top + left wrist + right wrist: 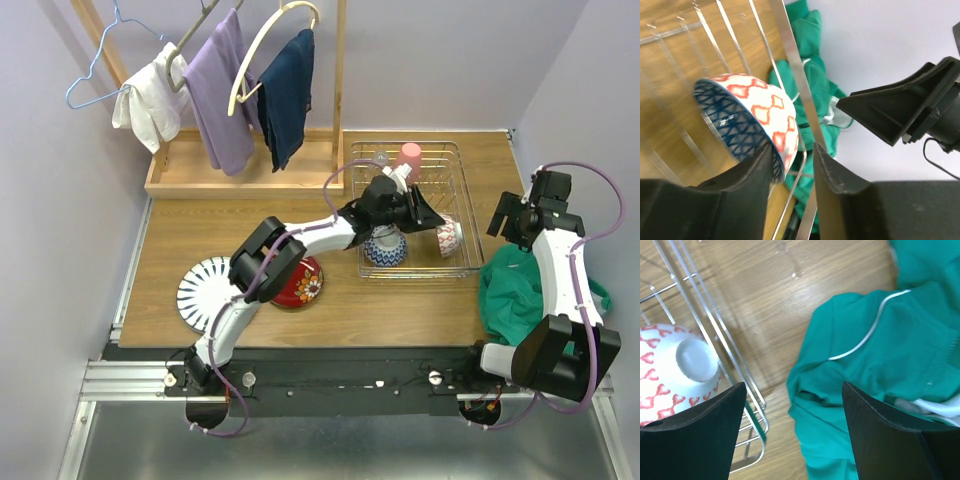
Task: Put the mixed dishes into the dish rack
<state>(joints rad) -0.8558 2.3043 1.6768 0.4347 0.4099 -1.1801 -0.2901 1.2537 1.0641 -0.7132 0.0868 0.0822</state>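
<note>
The left gripper [792, 155], with matte black, wedge-shaped plastic fingers, has its jaws apart and nothing clamped between them; it hangs over the near right part of the silver wire dish rack [420, 273]. Just beyond its fingertips the small glazed bowl with red diamond outlines outside and a dark blue triangle pattern inside [760, 115] lies tipped on its side against the rack's low wire wall. The right gripper [793, 387] is spread wide and holds nothing, above bare wood grain between the rack's corner and a crumpled green cloth [880, 365]. Also in the rack are a blue-and-white patterned bowl [385, 248], partly hidden under the left wrist, and a pink cup [408, 157] toward the far side. Outside on the wooden table [400, 310] lie the round red floral plate [305, 288], half covered by the left arm, and beside it the larger white plate with dark radial stripes [200, 295]
</note>
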